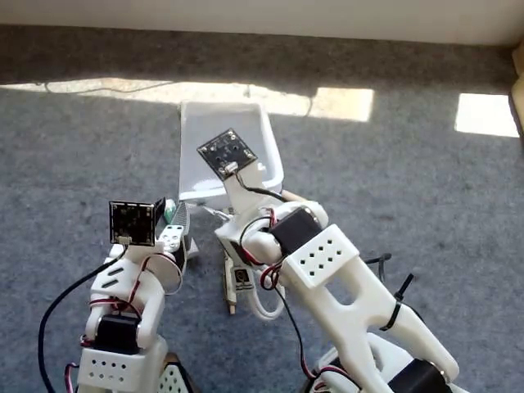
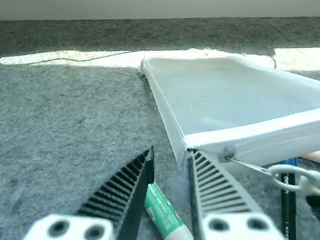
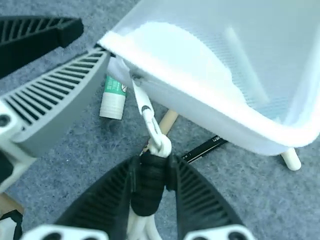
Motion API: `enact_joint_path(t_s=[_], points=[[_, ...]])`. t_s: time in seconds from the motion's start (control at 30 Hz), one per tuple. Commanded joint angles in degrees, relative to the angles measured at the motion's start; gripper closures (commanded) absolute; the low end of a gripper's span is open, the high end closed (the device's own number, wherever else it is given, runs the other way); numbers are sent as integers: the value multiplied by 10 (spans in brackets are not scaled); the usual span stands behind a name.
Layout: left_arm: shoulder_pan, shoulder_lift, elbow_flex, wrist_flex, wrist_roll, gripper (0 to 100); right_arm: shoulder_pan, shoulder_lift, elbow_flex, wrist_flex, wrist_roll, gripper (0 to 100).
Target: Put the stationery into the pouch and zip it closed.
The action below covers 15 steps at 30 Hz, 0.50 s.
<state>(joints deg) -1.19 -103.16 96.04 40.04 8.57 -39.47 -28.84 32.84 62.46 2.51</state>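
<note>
Two white arms come in from 6 o'clock over a grey carpet (image 1: 409, 205). The white mesh pouch (image 1: 237, 119) lies flat at about 11 o'clock from the middle of the overhead view. Its zip edge faces the arms.

Your left gripper (image 2: 170, 155) is low over the carpet at the pouch's near corner, at about 8 o'clock in the overhead view. Its black and grey fingers are spread apart. A green-and-white tube (image 2: 161, 210) lies on the carpet between them, and you cannot tell whether either finger touches it.

Your right gripper (image 3: 153, 165) sits just beside the left one, on its 3 o'clock side. Its fingers are pressed together on the cord loop (image 3: 151, 182), a black and white loop. The loop runs to the metal zip pull (image 3: 145, 107) at that same pouch corner.

A black pen (image 3: 202, 149) and a wooden pencil (image 3: 167, 122) lie on the carpet at the pouch's near edge. Both are partly tucked under it and outside the pouch.
</note>
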Motion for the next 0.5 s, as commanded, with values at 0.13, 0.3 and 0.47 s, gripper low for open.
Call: enact_joint_path(t_s=[0.13, 0.3, 0.47], points=[[-15, -7, 11, -13, -5, 893, 53, -25, -7, 7, 0, 994], [-34, -7, 11, -13, -4, 893, 77, -25, -7, 7, -1, 994], [-39, -7, 11, -13, -4, 893, 100, -25, -7, 7, -4, 994]])
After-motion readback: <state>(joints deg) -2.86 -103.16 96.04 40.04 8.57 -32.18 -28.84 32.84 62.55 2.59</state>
